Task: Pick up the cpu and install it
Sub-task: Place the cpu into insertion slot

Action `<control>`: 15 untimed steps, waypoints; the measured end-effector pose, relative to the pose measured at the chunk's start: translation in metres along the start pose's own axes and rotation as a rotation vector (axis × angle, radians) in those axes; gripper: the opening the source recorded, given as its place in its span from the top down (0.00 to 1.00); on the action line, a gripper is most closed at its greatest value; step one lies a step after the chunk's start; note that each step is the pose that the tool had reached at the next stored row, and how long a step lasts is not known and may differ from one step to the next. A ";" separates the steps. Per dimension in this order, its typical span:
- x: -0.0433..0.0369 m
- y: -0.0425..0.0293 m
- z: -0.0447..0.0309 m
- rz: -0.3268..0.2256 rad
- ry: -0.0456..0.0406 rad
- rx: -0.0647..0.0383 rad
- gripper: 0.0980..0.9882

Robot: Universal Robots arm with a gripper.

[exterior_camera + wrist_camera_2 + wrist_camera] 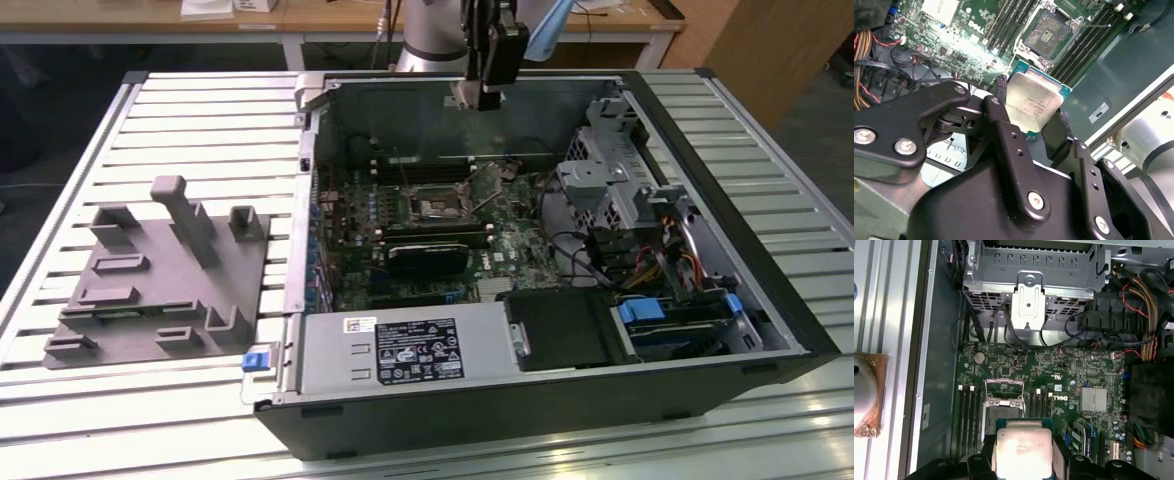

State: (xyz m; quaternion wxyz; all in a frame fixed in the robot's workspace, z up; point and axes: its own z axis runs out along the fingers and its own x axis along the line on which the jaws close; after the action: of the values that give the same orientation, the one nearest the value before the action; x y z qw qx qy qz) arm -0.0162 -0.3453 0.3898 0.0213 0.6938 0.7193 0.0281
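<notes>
In the exterior view, the computer case lies on its side on the slatted tabletop with its side panel off, so the motherboard faces up and can be reached from above. The claw hangs over the rear of the case, well above the board and somewhat behind the socket. The grey fixture plate sits apart on the exterior view's left, with nothing silvery showing among its blocks.

In the second wrist view, the cpu is pinched between the claw's two black fingers, which are closed on its opposite edges. This leaves the silvery top plate bare and the underside free to go down flat. The chip is in the air, clear of the board. The socket's frame stands open beyond it, with the contact field exposed and nothing seated in it, so the install appears not yet done.

In the first wrist view, the camera looks down past the held cpu onto the board. The open socket lies just beyond the chip's far edge between the rows of memory slots, which suggests the chip is not yet lined up directly over it. The metal drive cage lies farther off at the case's end, well clear of the claw.
</notes>
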 end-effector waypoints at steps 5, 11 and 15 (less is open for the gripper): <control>-0.0001 -0.0002 0.0032 0.002 -0.0095 0.001 0.51; -0.0001 -0.0005 0.0080 0.002 -0.0115 0.001 0.51; -0.0001 -0.0008 0.0117 0.002 -0.0088 0.001 0.51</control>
State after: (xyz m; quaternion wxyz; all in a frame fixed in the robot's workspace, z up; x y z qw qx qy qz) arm -0.0162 -0.3453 0.3781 0.0243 0.6947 0.7185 0.0248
